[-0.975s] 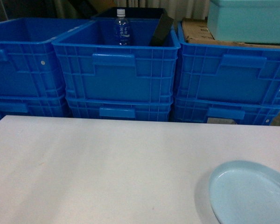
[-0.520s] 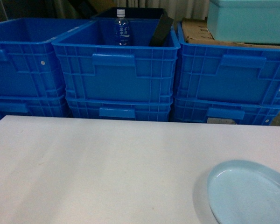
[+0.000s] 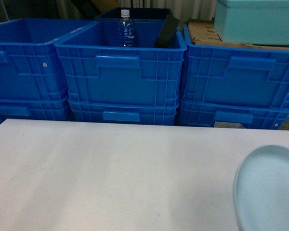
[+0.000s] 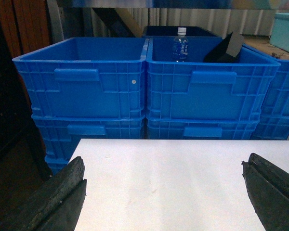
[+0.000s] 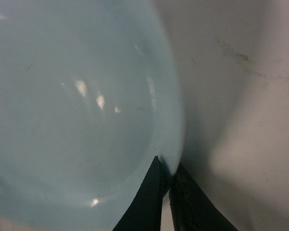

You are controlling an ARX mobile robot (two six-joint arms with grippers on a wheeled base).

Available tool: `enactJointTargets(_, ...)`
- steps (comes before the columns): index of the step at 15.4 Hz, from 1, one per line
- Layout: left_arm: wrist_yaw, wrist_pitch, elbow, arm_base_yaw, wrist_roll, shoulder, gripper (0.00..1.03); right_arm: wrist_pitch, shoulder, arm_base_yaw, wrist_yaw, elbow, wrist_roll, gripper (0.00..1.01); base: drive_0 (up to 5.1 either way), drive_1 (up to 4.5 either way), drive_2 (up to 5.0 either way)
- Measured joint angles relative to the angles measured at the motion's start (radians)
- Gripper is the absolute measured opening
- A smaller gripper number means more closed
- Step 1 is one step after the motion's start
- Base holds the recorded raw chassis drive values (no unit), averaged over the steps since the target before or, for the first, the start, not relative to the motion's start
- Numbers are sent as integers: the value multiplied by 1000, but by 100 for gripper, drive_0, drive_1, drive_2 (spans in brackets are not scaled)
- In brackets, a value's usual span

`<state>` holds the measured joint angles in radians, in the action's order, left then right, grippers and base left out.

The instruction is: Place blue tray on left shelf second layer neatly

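Blue tray (image 5: 77, 106): pinched at its rim by the right tool (image 5: 167, 180), tilted above the white desk (image 3: 111, 173). Left tool (image 4: 164, 192): fingers spread wide, nothing between them, over the desk. Beyond it: stacked blue crates (image 4: 135, 91), one holding a bottle (image 4: 181, 45).

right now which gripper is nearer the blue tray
Right. The right gripper has its jaws closed on the rim of the blue tray. The left gripper hangs open over bare white table, facing the blue crates, with no tray in its view.
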<state>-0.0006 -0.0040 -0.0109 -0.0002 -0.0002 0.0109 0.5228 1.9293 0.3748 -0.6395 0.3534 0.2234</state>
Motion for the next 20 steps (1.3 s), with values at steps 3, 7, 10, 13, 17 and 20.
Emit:
enactJointTargets(3, 0, 0, 0, 0, 0, 0, 98, 51, -2, 58, -24, -23, -43, 2, 0, 0, 0)
enactJointTargets(7, 0, 0, 0, 0, 0, 0, 98, 9, -139, 50, -11, -21, -60, 2, 0, 0, 0)
enactJointTargets(10, 0, 0, 0, 0, 0, 0, 98, -184, -539, -152, 60, 89, -98, 2, 0, 0, 0)
enactJointTargets(13, 0, 0, 0, 0, 0, 0, 98, -221, -725, -227, 208, 72, -180, 2, 0, 0, 0)
enactJointTargets(17, 0, 0, 0, 0, 0, 0, 98, -441, -1228, -233, 296, 26, -254, 2, 0, 0, 0)
enactJointTargets(20, 0, 0, 0, 0, 0, 0, 98, -511, -1336, -216, 320, 2, -245, 2, 0, 0, 0)
